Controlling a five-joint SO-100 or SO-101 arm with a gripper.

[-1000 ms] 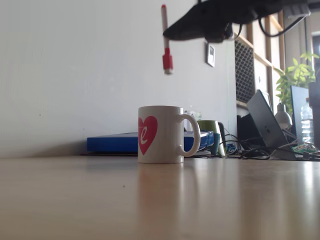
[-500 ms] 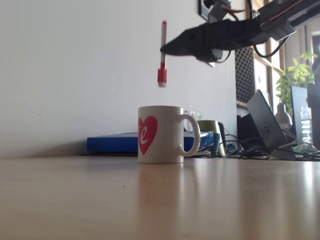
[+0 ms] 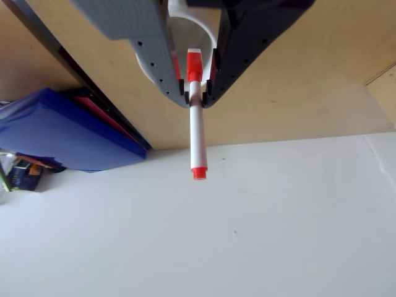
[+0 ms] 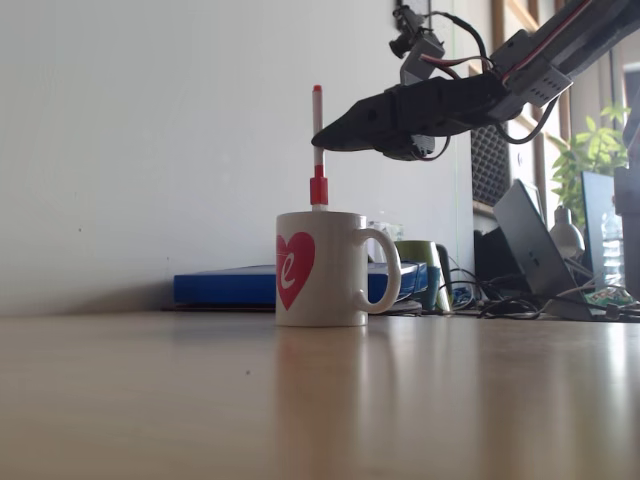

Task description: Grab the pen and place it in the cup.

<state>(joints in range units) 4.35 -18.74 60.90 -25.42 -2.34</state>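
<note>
In the fixed view the white cup (image 4: 340, 270), with a red heart on its side and its handle to the right, stands on the wooden table. The pen (image 4: 318, 125) hangs upright directly above it, red cap down, the cap's lower end level with the cup's rim. My gripper (image 4: 322, 143) reaches in from the right and is shut on the pen's white shaft. In the other view the fingers (image 3: 213, 74) clamp the pen (image 3: 197, 133) just past its cap, and the cup's white rim (image 3: 207, 34) shows behind them.
A blue folder (image 4: 225, 285) lies behind the cup against the white wall (image 4: 150, 130); it also appears in the other view (image 3: 62, 130). To the right stand a green mug (image 4: 420, 262), a laptop (image 4: 535, 250), cables, a bottle (image 4: 612, 245) and a plant (image 4: 590, 150).
My gripper has come down with the pen, and the red cap has dropped from well above the cup to its rim. The cup has not moved.
</note>
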